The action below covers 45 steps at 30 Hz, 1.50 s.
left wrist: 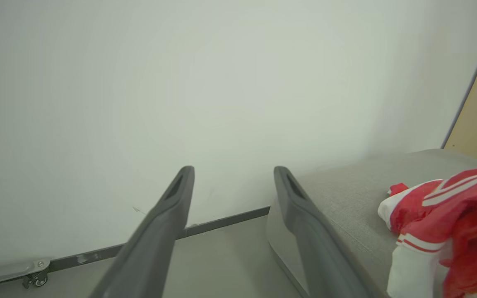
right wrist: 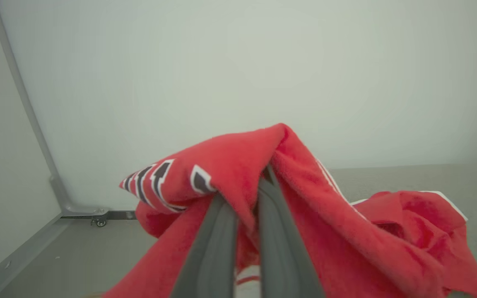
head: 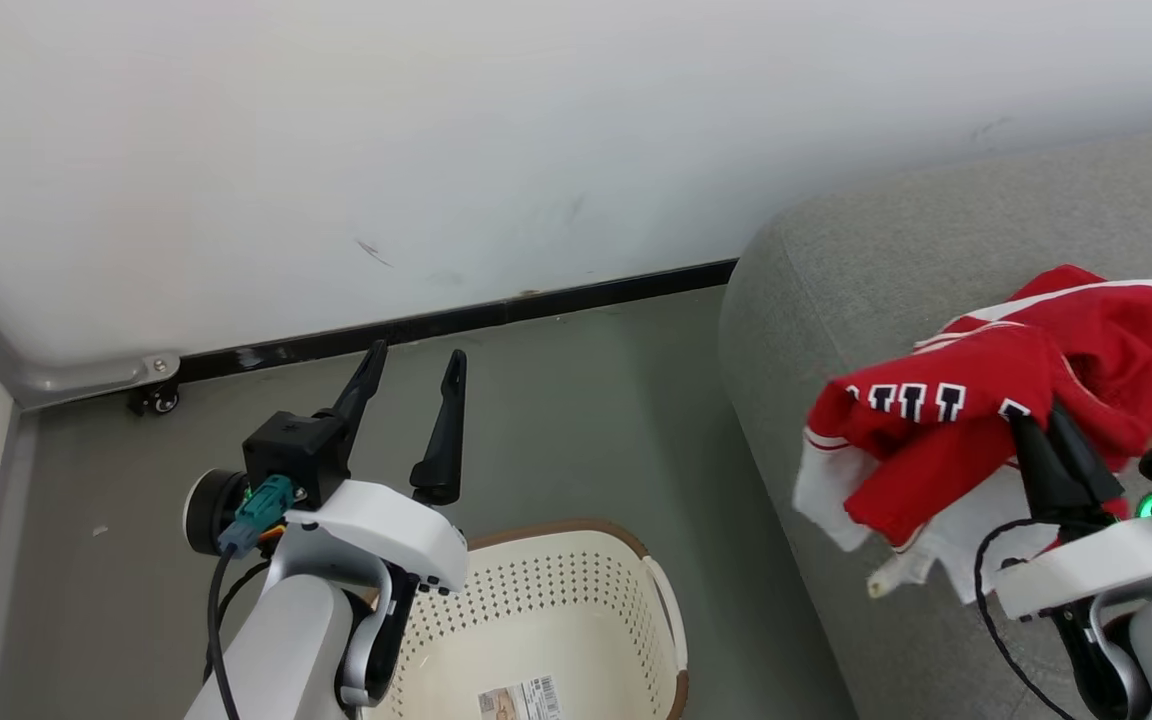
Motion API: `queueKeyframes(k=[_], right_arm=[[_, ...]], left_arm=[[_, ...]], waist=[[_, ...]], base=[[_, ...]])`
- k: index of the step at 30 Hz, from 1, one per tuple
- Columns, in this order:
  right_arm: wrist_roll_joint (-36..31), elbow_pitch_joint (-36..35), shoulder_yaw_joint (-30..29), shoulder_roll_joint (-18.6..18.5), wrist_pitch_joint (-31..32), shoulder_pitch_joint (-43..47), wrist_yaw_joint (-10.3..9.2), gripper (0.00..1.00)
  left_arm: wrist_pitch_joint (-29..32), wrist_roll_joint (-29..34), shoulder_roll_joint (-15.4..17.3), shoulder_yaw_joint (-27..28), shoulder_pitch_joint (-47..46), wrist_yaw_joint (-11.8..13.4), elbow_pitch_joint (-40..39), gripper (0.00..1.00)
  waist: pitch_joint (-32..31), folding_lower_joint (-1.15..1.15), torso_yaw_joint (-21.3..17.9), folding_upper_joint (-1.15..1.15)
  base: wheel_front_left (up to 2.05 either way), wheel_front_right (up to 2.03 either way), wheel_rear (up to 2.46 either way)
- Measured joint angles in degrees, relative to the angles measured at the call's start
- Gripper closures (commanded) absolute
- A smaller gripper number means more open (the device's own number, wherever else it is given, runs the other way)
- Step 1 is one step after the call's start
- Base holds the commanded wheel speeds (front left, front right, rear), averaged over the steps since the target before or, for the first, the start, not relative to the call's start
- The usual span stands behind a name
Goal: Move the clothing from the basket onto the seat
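Head view: right gripper (head: 1038,418) clamps the clothing (head: 936,440) over the seat (head: 836,300), seemingly to lay it down; left gripper (head: 416,355) gapes empty beside the seat.

The widest clearance I have is the bare floor (head: 586,400) between the wall (head: 436,150) and the basket (head: 556,590). My left hand (head: 416,352) hangs over it with its fingers spread and nothing between them. Ahead of that hand the wall closes things off, with a small caster (head: 164,400) at its foot on the left. The basket's mouth is open from above, though my left arm covers its left side in the head view. To the right, the seat (head: 836,300) rises as a broad block beside the basket. Its top near the wall is bare. Nearer me the clothing (head: 936,440) is heaped at the edge, draped over my right hand (head: 1036,425), which is clamped on it.
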Motion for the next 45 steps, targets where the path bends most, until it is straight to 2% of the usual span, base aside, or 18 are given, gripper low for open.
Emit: queueKeyframes(k=[3,13,27,35,45], right_arm=[[-1.04,-1.98,-3.35,-0.26,0.00,2.97,0.00,1.00],[-1.87,-7.47,-8.89,1.31,0.00,9.75,0.00,1.00],[-2.42,-13.48,-10.59,3.28,0.12,14.90,0.00,1.00],[-0.63,-16.40,-11.43,2.33,1.86,13.46,0.00,1.00],[3.63,-17.16,-11.90,-3.16,7.00,0.29,0.00,1.00]], left_arm=[[-0.85,0.01,0.08,0.13,0.15,-0.27,-0.31,0.00],[-1.88,0.00,0.26,1.21,1.35,-0.79,-0.67,0.00],[-2.34,-0.51,0.83,3.93,3.36,-0.58,-1.54,0.00],[-2.35,-0.51,1.68,5.61,4.69,0.62,-3.25,0.00],[-2.67,1.03,5.03,9.05,5.67,2.92,-8.50,0.00]], waist=[[0.00,0.00,-1.58,0.00],[-0.14,0.00,-5.99,0.00],[-0.09,0.00,-12.00,0.00],[0.79,0.00,-14.49,0.00],[3.46,0.00,-15.65,0.00]], base=[[0.00,0.00,0.00],[0.00,0.00,0.00],[0.00,0.00,0.00],[0.00,0.00,0.00],[0.00,0.00,0.00]])
